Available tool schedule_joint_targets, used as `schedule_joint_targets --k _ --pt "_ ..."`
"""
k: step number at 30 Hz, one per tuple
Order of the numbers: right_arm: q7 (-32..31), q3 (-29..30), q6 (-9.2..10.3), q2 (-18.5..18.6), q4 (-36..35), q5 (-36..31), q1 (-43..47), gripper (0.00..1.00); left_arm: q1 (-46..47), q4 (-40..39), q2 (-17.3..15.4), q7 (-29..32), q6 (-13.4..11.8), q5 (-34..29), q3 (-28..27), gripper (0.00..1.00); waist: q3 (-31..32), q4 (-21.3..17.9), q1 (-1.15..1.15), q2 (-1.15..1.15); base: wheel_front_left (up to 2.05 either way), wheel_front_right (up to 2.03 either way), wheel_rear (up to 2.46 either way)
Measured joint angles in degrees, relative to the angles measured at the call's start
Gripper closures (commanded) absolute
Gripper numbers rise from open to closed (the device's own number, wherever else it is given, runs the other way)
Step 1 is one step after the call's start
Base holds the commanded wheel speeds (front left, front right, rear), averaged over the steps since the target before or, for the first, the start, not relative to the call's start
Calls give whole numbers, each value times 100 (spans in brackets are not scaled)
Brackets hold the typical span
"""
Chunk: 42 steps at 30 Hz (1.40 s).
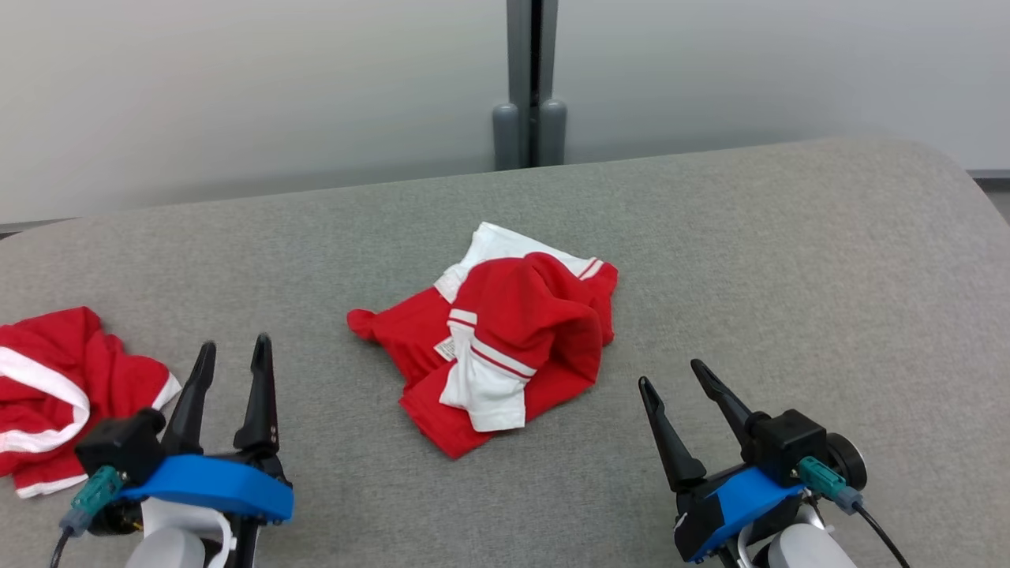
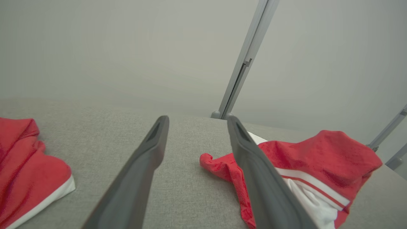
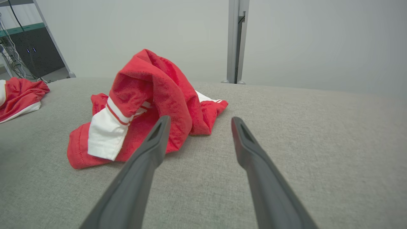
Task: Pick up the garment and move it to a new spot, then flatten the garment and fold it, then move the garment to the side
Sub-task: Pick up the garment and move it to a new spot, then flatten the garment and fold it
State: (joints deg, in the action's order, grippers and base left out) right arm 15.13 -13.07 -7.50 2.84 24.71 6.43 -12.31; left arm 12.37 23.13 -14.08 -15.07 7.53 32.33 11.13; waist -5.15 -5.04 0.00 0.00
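Note:
A red garment [image 1: 517, 327] with white panels and stripes lies crumpled in a heap at the middle of the grey table [image 1: 789, 260]. My left gripper [image 1: 234, 345] stands open at the lower left, a short way left of the heap, with nothing between its fingers. In the left wrist view the garment [image 2: 327, 152] sits to the right of the left gripper [image 2: 197, 119]. My right gripper [image 1: 672, 374] is open at the lower right, just right of the heap and holding nothing. The right wrist view has the garment [image 3: 152, 86] bulging up to the left of the right gripper [image 3: 200, 118].
A second red and white garment [image 1: 55, 379] lies bunched at the table's left edge, beside my left gripper. A grey post [image 1: 530, 79] stands against the pale wall behind the table. Bare tabletop stretches to the right and along the front.

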Motion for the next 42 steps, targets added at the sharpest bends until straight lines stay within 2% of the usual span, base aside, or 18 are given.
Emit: schedule_joint_targets --k 11,19,23,29,35,42 --pt "-1 52 1 -1 144 180 296 0 -1380 -145 375 0 1 -679 -453 0 485 526 0 0 0 0 0" --pt "-1 56 1 -1 211 181 462 0 -1654 -182 624 0 1 -839 -548 0 587 688 0 0 0 0 0" --pt "-1 -196 1 -1 176 198 420 0 -1657 -169 658 0 1 -860 -430 0 563 735 0 0 0 0 0" --pt "0 -947 1 -1 165 338 2 0 -1573 -103 648 0 1 -794 -204 0 508 928 0 0 0 0 0" --pt "-1 -1268 1 -4 844 426 -581 0 -1410 -40 566 0 0 -643 88 0 362 1284 1 0 0 0 0" --pt "0 -901 1 -2 1859 452 -1182 0 -1218 34 415 0 1 -399 274 0 16 1725 1 0 0 0 0"
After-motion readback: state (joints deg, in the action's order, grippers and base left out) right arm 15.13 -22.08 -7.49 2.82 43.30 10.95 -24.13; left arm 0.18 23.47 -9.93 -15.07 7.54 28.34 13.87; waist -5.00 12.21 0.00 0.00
